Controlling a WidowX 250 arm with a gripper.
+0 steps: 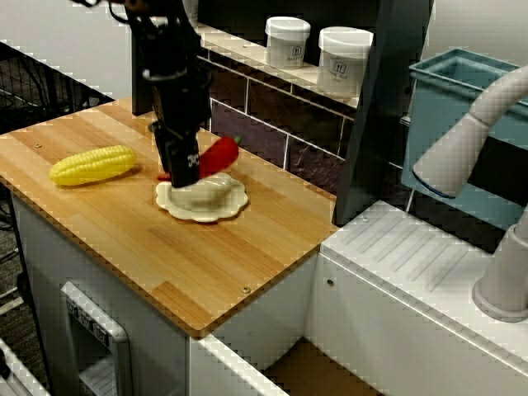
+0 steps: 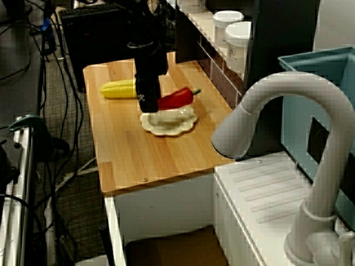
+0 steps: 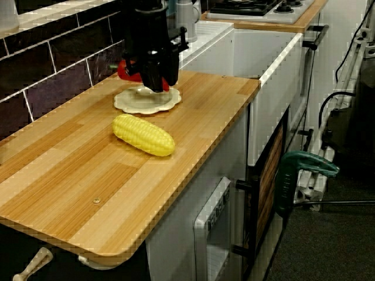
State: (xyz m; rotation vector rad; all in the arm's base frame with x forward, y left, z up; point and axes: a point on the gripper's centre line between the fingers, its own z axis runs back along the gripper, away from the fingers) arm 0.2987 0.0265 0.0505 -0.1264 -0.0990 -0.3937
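I'm holding my gripper (image 1: 186, 172) straight down over the near-left part of the cream scalloped plate (image 1: 227, 210), tip a little above the plate's surface, not touching it. Can't tell how far apart the fingers are: in the view from the sink side they're reading as one dark block, and in the view from the corn end the gripper (image 3: 157, 82) is hiding its own tip. Something pale is bulging in the plate's middle just beside my tip; a lump or the plate's own raised centre, can't say which.

The plate is sitting flat on the wooden desk (image 1: 165, 256), roughly mid-desk, nearer the tiled wall than the front edge. The red pepper (image 1: 219, 154) is held on its side in my gripper above the plate, stem pointing to the wall, partly hidden by my arm. I'm coming in vertical, I'd judge, bc that lets me lower the pepper onto the plate.

The yellow corn (image 1: 92, 165) is lying on its side, well apart from the plate, w/ bare wood between. Two white jars (image 1: 287, 41) are standing on the shelf above the tiles. The grey tap (image 1: 462, 148) is arching over the sink unit beside the desk
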